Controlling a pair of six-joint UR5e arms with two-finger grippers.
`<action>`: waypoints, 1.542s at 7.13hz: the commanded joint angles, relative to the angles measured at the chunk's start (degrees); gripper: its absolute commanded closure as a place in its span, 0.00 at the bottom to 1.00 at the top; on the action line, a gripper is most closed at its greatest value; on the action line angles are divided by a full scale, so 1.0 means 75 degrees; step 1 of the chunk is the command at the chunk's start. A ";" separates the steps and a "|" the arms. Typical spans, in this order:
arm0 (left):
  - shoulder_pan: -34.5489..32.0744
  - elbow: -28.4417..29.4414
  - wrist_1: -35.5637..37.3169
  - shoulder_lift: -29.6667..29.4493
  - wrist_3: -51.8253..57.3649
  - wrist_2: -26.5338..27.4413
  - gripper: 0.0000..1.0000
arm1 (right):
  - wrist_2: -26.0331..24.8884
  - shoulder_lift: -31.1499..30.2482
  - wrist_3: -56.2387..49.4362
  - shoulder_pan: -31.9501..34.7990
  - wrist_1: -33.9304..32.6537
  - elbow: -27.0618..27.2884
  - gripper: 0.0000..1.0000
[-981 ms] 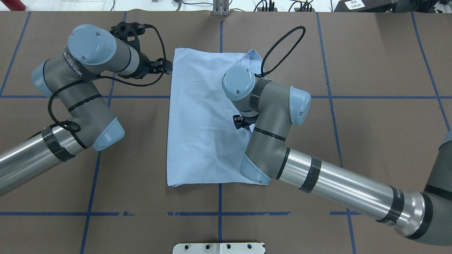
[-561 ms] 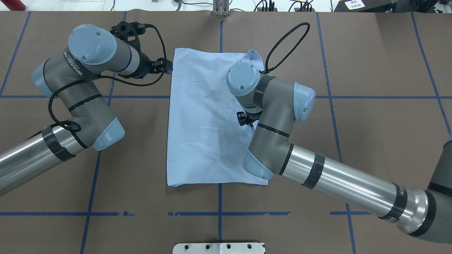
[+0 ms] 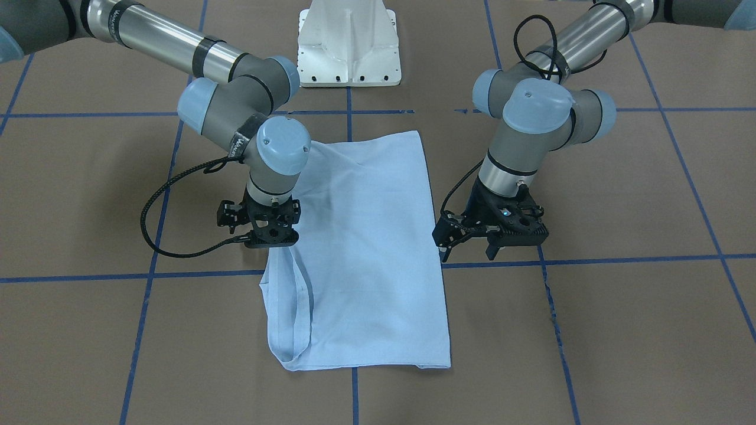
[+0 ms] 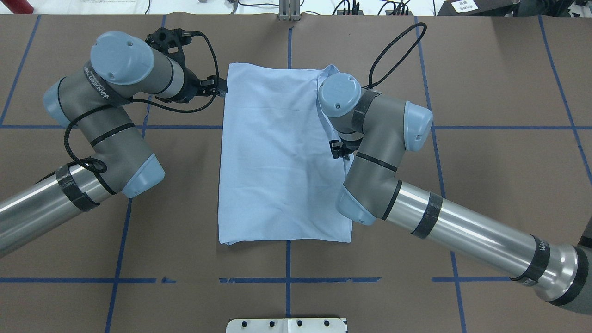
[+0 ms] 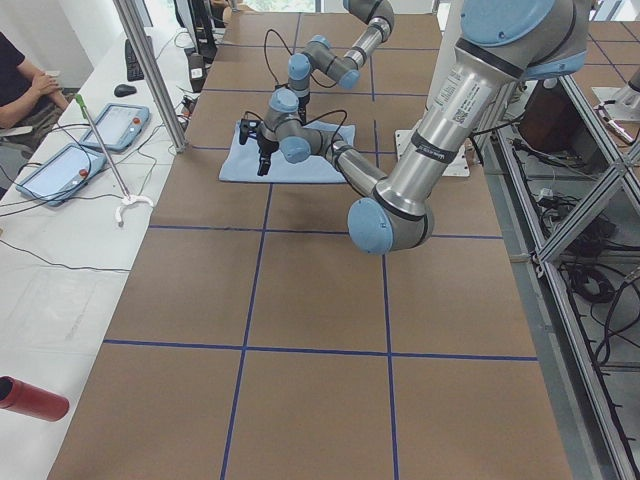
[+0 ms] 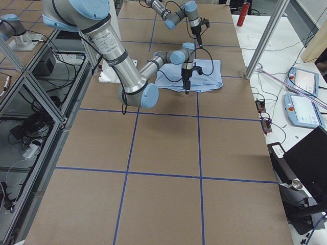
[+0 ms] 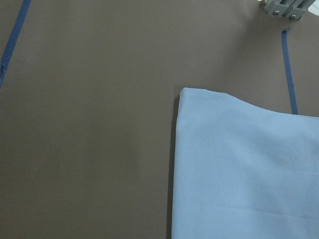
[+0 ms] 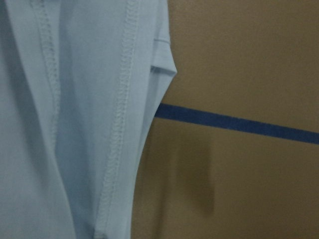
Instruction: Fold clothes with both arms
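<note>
Shirt lay folded into a smooth light-blue rectangle; right pincer hung open at its hemmed edge, left pincer gaped empty alongside.

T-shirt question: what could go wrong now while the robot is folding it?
1. The right gripper is still open just above the edge of the T-shirt. If it pinches only a thin hem strip, that strip could slip out, or a pull on it could drag the neat fold crooked.
2. The left gripper hangs open beside the opposite edge and holds nothing. With that side unpinned, the whole shirt might slide across the table.
</note>
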 commanded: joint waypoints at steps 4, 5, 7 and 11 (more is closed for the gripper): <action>-0.0010 -0.0035 0.0012 -0.0001 0.0000 -0.0012 0.00 | 0.0591 0.0436 -0.0252 0.0468 -0.0086 0.0391 0.00; -0.0010 -0.0035 0.0012 -0.0001 0.0023 -0.0012 0.00 | 0.0521 0.0822 -0.0254 0.0468 0.0008 -0.0122 0.00; -0.0010 -0.0035 0.0012 0.0034 0.0047 -0.0058 0.00 | 0.0403 0.1235 -0.0242 0.0491 0.1676 -0.1609 0.00; -0.0010 0.0140 -0.0174 0.0011 0.0082 -0.0082 0.00 | -0.0031 0.1588 -0.0300 0.0584 0.2352 -0.2693 0.00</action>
